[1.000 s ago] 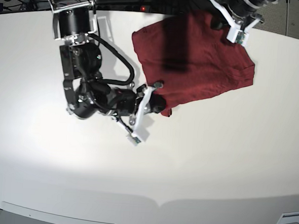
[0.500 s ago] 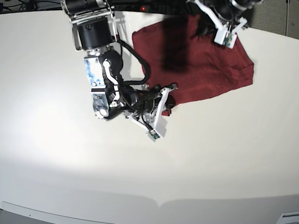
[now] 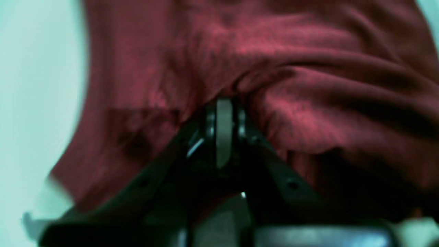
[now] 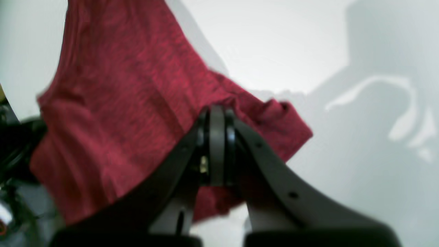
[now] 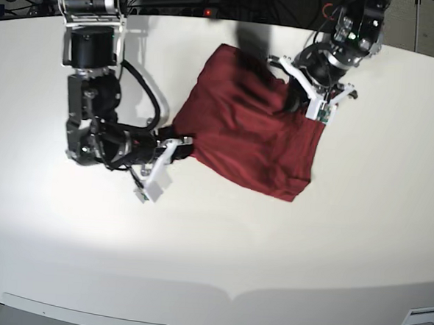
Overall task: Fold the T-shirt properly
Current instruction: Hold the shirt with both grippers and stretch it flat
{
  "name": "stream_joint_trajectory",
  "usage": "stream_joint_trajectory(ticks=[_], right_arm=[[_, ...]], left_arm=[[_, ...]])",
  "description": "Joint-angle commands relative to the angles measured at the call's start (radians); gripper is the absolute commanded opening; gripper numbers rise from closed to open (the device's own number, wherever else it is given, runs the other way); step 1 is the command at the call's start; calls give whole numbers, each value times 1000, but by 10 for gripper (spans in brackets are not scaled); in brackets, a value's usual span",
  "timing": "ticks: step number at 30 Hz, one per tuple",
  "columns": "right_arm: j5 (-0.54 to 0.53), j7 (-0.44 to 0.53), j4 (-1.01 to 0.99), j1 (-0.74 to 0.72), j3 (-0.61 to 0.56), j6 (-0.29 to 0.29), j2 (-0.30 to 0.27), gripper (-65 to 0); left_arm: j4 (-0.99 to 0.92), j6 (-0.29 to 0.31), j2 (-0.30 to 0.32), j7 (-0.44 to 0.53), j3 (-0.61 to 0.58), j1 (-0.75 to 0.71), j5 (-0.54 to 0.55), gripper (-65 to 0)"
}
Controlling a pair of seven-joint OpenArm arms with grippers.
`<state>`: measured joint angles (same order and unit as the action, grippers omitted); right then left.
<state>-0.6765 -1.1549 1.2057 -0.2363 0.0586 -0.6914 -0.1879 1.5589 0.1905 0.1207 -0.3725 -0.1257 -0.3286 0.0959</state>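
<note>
On the left side of the white table (image 5: 66, 227) the right arm reaches in low, and the right gripper (image 5: 180, 145) is closed tight on the near-left edge of the T-shirt (image 5: 248, 135); its wrist view shows the two black jaws pressed together with a fold of maroon cloth bunched between them. The T-shirt itself lies across the middle of the table, spread slantwise and rumpled, one corner trailing toward the near right. Further right, the left gripper (image 5: 293, 96) comes down on the shirt's far-right edge. Its jaws are likewise pressed shut, and the blurry wrist view shows wrinkled fabric gathered right at the tips, so it is pinching the cloth there.
</note>
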Motion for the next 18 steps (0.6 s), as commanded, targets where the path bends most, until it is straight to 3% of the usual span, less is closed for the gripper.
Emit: stream_joint_trajectory(ticks=[1, 6, 10, 13, 18], right_arm=[[-52, -11, 33, 2, 5, -7, -14, -650], [-132, -63, 128, 116, 7, -7, -45, -650], [-156, -61, 209, 214, 7, -7, -44, -650], [-207, -58, 275, 283, 7, -7, -44, -650], [-229, -28, 351, 359, 7, -7, -44, -650]], left_arm=[[-29, -73, 16, -135, 9, 1, -82, -650], [-32, -90, 16, -138, 9, 70, -161, -650], [-60, -91, 16, -134, 9, 127, -171, -650], [-87, -91, 16, -131, 9, 179, -242, -650], [-76, -95, 16, -185, 9, 246, -282, -650]])
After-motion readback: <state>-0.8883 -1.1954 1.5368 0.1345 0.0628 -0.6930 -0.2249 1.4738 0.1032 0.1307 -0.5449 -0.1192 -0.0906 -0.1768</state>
